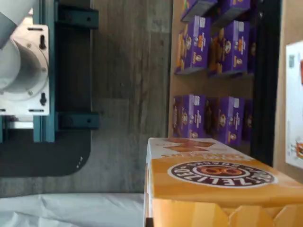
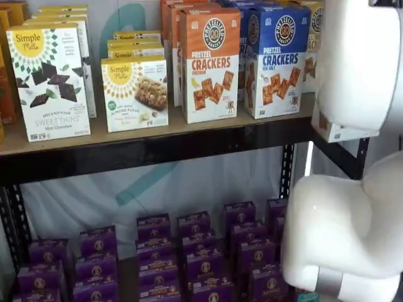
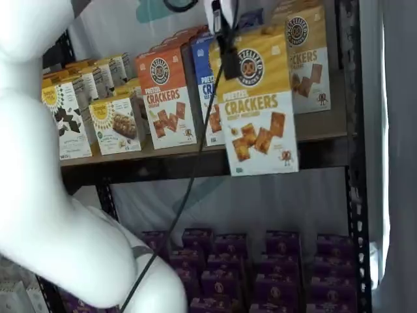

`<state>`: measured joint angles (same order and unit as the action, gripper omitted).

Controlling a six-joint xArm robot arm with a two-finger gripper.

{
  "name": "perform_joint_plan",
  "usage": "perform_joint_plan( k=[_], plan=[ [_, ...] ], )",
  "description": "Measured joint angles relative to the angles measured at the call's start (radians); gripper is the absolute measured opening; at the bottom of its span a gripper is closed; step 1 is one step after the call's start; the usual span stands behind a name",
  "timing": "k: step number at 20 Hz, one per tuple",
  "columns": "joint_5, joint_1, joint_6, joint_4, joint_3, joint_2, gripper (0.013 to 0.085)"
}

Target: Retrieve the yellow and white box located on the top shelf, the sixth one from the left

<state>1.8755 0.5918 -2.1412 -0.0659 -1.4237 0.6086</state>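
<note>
Gripped from above, the yellow and white box (image 3: 259, 104) hangs from the tool (image 3: 225, 49), whose black fingers are closed on the box's upper edge while the white body sits at the very top of that shelf view with a cable running down beside it. Holding it by the top lets the tall, flat carton dangle clear of its neighbours, and it does: the box is out in front of the top shelf (image 3: 195, 160), its lower white part dropping below the shelf's front edge, tilted slightly. That suggests the pull-out is done and what remains is carrying it away. Behind the held box, an orange cracker box (image 3: 166, 98) and a blue one (image 3: 207, 91) stand upright on the tan board, and another yellow carton (image 3: 309, 55) stands just beside and behind it, at the row's end. Printed cardboard with a smooth, faintly glossy face makes the held box light but easy to crush or let swing, so I judge the narrow pinch on its rim is the weak spot. Seen from the wrist view, the box's yellow panel (image 1: 222, 184) with its round dark logo fills the near field, with purple boxes (image 1: 213, 47) on the lower level beyond. Dark metal framing and black perforated uprights carry the wooden board.
</note>
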Motion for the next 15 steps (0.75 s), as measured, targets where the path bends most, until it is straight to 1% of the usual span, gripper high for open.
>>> perform_joint_plan(
  k=[10, 13, 15],
  plan=[
    [0.060, -0.153, 0.156, 0.007, 0.075, 0.076, 0.0570],
    [0.070, -0.186, 0.193, 0.002, 0.086, 0.084, 0.0570],
    [0.075, -0.196, 0.205, -0.003, 0.088, 0.085, 0.0570]
  ],
)
